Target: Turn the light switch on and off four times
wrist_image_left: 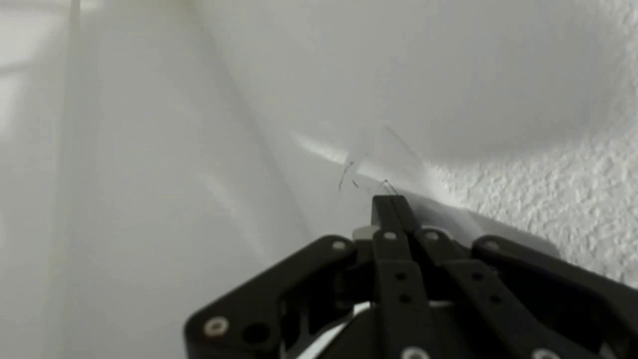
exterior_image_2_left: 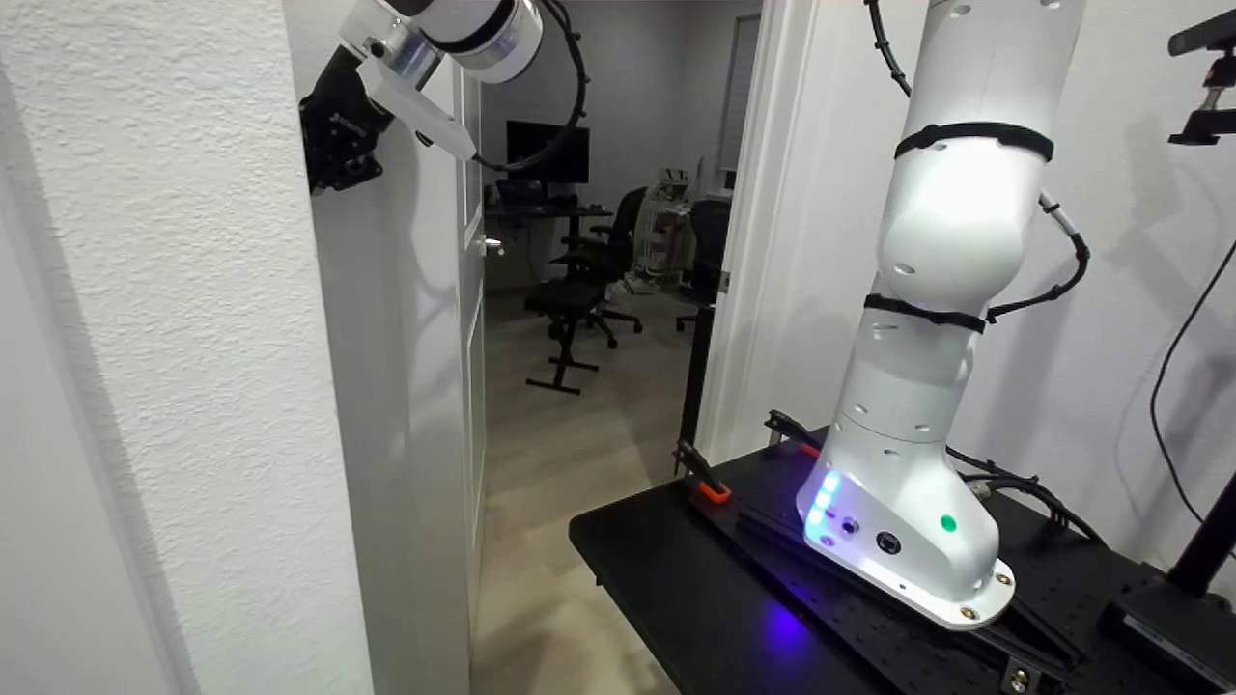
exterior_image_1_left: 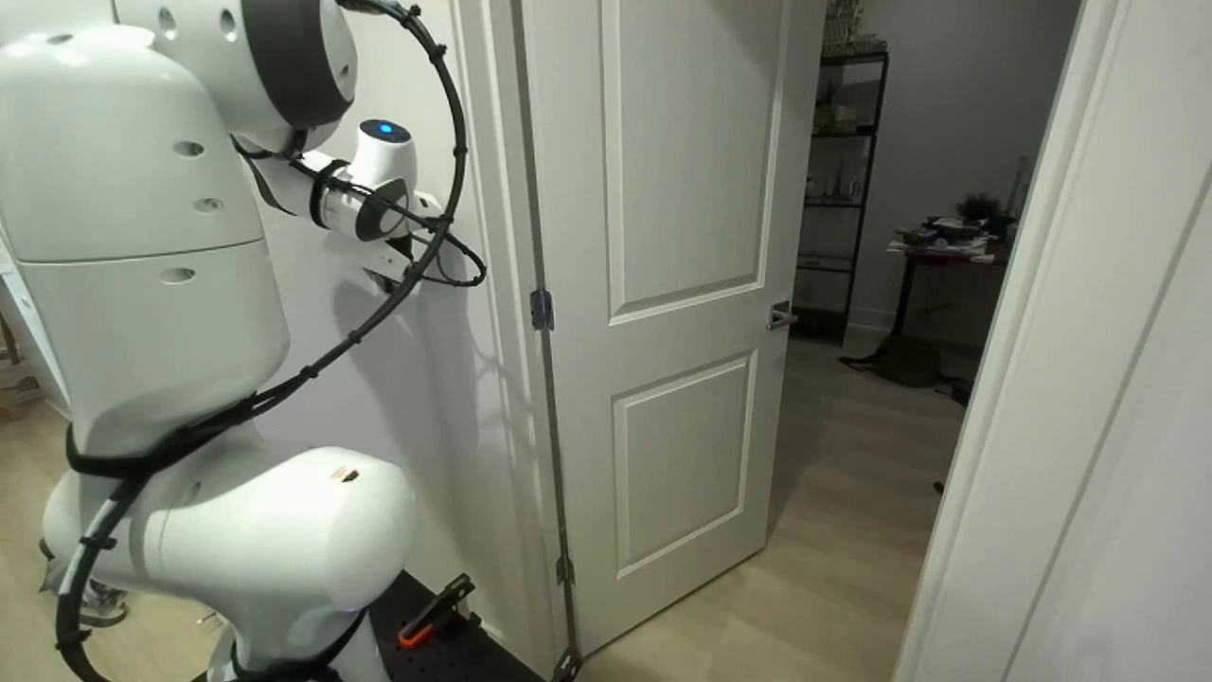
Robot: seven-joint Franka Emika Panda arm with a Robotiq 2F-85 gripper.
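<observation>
Wall (wrist_image_left: 563,184) the largest thing here, rough-grained at the right of the wrist view; robot arm (exterior_image_1_left: 142,189), left of the frame in an exterior view, reaches across to it; step in hand, by my reckoning, the on-and-off pressing itself, or the lining up for a press; how many of the four rounds are done, no telling; next move likely calls for a short push straight at the wall, a slight retreat, then a push the other way, without skidding sideways.

Door (exterior_image_1_left: 691,237) ajar, broad face and hinged side plain at mid-frame in an exterior view; worktop (exterior_image_2_left: 657,579) spreads black across the lower middle of an exterior view, which also has an office chair (exterior_image_2_left: 628,222) near upper centre, out of sight elsewhere.

End effector (wrist_image_left: 396,209) at lower centre of the wrist view, the sole view to give its fingers (wrist_image_left: 384,214) plainly: drawn together, nothing seen between; both exterior views lose the tips, behind the wall's edge at upper left or too small and dark to read; wrist view alone has fine dark marks (wrist_image_left: 344,174), just above and left of the fingers; light switch not made out in any view; presumably by the fingertips, covered by them or pale on pale; contact or not, cannot tell.
</observation>
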